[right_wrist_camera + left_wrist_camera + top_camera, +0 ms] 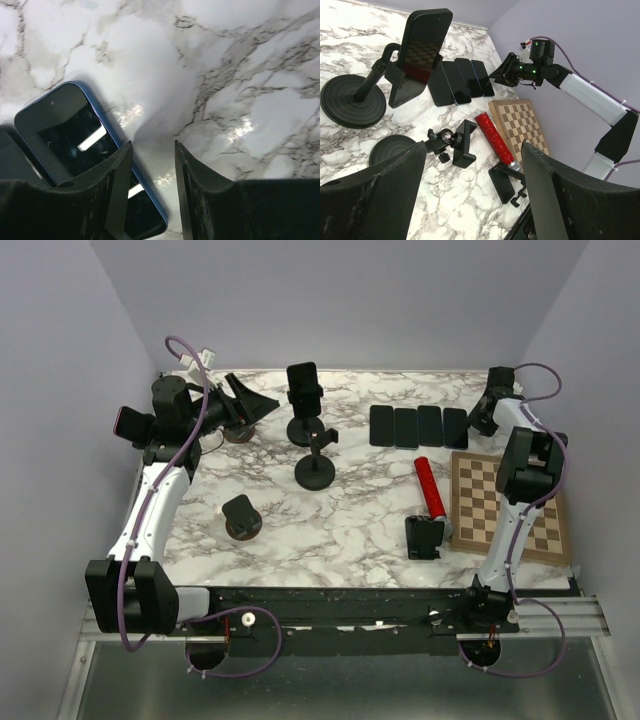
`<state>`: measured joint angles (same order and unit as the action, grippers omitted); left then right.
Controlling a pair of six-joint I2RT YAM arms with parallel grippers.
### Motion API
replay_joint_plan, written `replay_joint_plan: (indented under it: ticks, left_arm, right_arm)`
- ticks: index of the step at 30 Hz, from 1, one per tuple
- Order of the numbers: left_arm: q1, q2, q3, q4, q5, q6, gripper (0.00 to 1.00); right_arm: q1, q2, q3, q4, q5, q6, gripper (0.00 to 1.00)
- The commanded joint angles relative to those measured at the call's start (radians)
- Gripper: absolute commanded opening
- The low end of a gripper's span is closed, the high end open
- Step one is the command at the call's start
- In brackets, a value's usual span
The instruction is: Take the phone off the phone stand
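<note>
The left end effector gapes wide and empty, facing the phone clamped upright in its phone stand. The right end effector, partly open and empty, hangs over a spare handset lying on the table.

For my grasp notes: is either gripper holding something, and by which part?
Nothing is held: the left gripper is open and empty, the right gripper partly open on nothing.

Blue-edged phone partly hidden behind fingers of right gripper, neighbouring phone cut off by left picture edge, cradle detail of phone stand too small overhead.
</note>
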<state>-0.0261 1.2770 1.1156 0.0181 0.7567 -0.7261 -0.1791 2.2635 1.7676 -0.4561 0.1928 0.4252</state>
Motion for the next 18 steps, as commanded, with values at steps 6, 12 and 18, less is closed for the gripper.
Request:
replay_joint_plan:
  ticks: [6, 12, 18]
  left_arm:
    - [0.005, 0.030, 0.015, -0.017, 0.004, 0.029, 0.81]
    - [0.005, 0.036, 0.019, -0.048, -0.020, 0.044, 0.83]
    - [0.011, 0.035, 0.015, -0.044, -0.022, 0.039, 0.84]
  right_arm:
    - [0.005, 0.014, 0.038, 0.001, -0.185, -0.019, 0.47]
    - [0.021, -0.079, 0.072, -0.078, -0.011, -0.019, 0.61]
    - [0.127, -0.220, 0.063, -0.094, 0.035, -0.079, 0.92]
